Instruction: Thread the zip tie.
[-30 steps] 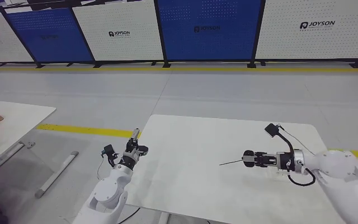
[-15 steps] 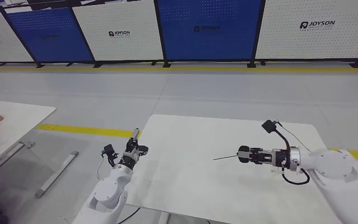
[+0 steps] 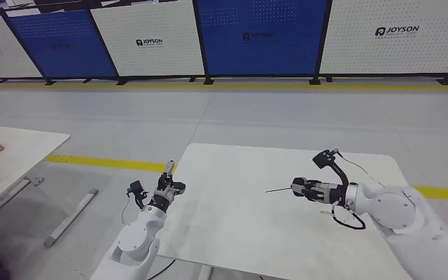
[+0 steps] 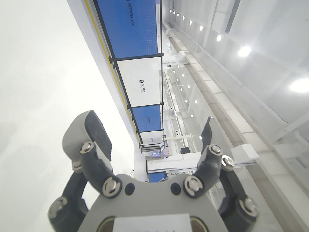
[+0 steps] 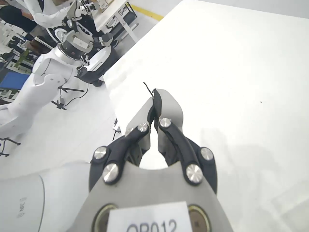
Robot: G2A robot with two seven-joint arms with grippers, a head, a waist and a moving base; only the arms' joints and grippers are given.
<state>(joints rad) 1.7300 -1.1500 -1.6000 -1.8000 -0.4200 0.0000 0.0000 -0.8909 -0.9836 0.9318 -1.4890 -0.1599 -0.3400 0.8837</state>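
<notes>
**Top view: zip tie (image 3: 278, 189) up in the air, threading not yet begun**

Over the white table (image 3: 238, 231) we go, and the right gripper (image 3: 294, 187) has its prize. Its fingers are pinched tight together on one end of the thin black zip tie. The strap pokes out straight ahead of the fingertips, lifted off the tabletop and pointing across toward the other arm.

From the right wrist view, the right gripper (image 5: 154, 97) shows its pads pressed closed. A short dark length of the zip tie (image 5: 147, 88) sticks out past them. Which end is clamped, head or tail, I can't tell; it's buried between the pads.

And the left gripper (image 3: 169, 166)? It is parked at the table's left edge, well apart from the action. In its own wrist view the left gripper (image 4: 152, 126) stands wide open, nothing in it.

So the scorecard, as I read it: the pick-up is done and the tie is secured. But there is no loop, the strap is unbent, and no tail is through the head. The whole threading job looks ahead of us, and that likely needs the second arm brought in on the free end.
</notes>
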